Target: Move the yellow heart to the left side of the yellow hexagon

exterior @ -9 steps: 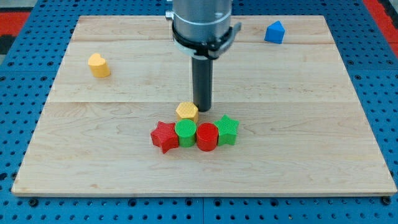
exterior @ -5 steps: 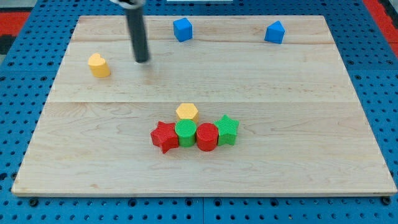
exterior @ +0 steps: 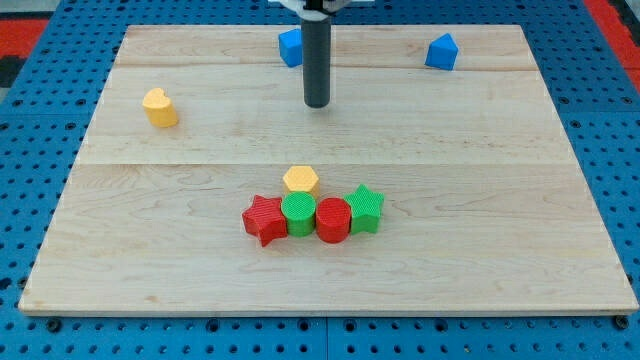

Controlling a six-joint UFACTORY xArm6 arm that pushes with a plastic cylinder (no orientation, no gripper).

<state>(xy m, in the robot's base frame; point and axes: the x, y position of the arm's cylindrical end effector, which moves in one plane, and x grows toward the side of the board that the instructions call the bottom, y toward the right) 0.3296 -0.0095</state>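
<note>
My tip (exterior: 317, 104) rests on the wooden worktop (exterior: 500, 250) toward the view's top, touching no block. There is no gripper on this arm, only the straight dark rod, so nothing is spread, pressed together or pinching.

Taking the yellow hexagon (exterior: 301, 180) as the landmark: it sits near the middle of the worktop, and my tip stands well apart from it toward the view's top, slightly to the view's right. The yellow heart (exterior: 158, 106) lies far off to the view's left of the hexagon and toward the top, alone, well apart from my tip too.

Just below the hexagon runs a tight row of four blocks, each touching the next: a red star (exterior: 264, 219) at the view's left end, then a green round block (exterior: 298, 214), a red cylinder (exterior: 332, 220) and a green star (exterior: 366, 208). The hexagon seems to touch the green round block.

Toward the top from the hexagon, a blue block (exterior: 291, 47) shows partly behind the rod, its shape unclear. A second blue block (exterior: 441, 51), with a peaked top, lies further to the view's right.
</note>
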